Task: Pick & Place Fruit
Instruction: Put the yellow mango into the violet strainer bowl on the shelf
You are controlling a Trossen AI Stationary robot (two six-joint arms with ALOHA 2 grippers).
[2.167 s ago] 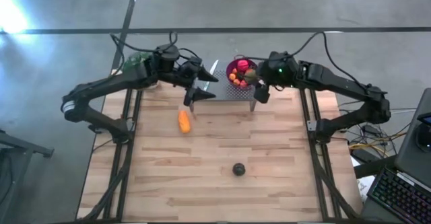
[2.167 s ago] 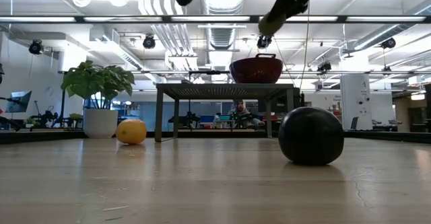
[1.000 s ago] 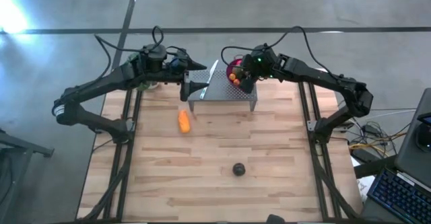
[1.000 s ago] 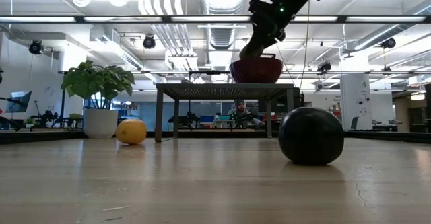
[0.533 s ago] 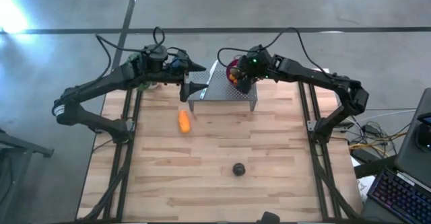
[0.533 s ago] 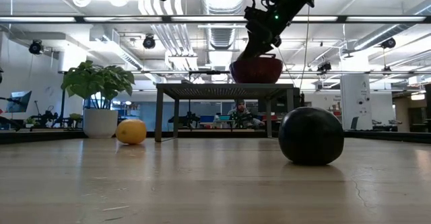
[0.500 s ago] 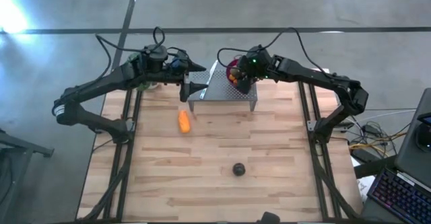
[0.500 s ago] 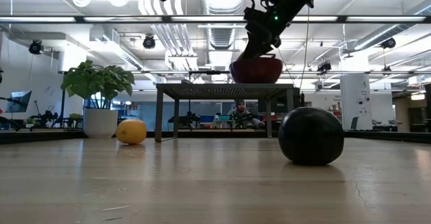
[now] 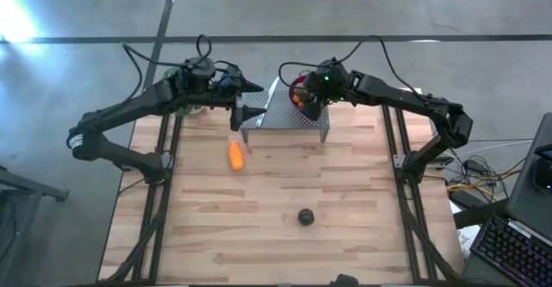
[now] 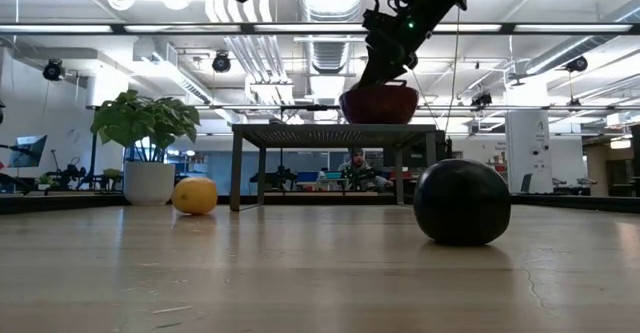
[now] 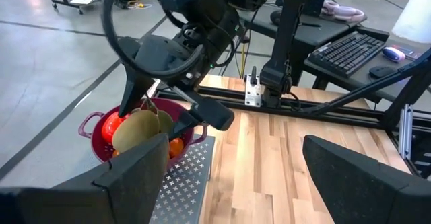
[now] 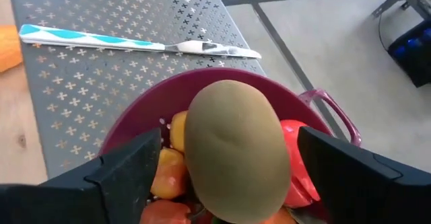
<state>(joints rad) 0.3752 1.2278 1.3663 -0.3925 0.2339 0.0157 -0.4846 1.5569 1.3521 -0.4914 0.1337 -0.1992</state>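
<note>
Over the bowl [image 12: 316, 106], the right gripper [image 12: 229, 158] stands open, its fingers astride the olive fruit [image 12: 232, 146] without gripping. Left gripper [image 11: 232, 167] waits open beside the rack [image 9: 293, 115].

The olive fruit [image 12: 234, 150], a smooth oval, sits on top of the pile in the bowl [image 12: 323, 104] on the far stand, between the right tool's [image 12: 232, 167] spread fingers. Beside it in the bowl lie a red fruit [image 12: 300, 160] and small orange pieces [image 12: 168, 170]. The long orange fruit [image 9: 235, 155] lies on the surface [image 9: 345, 192] left of centre, near the stand. The dark ball [image 9: 305, 217] rests alone on the near part of the surface.
</note>
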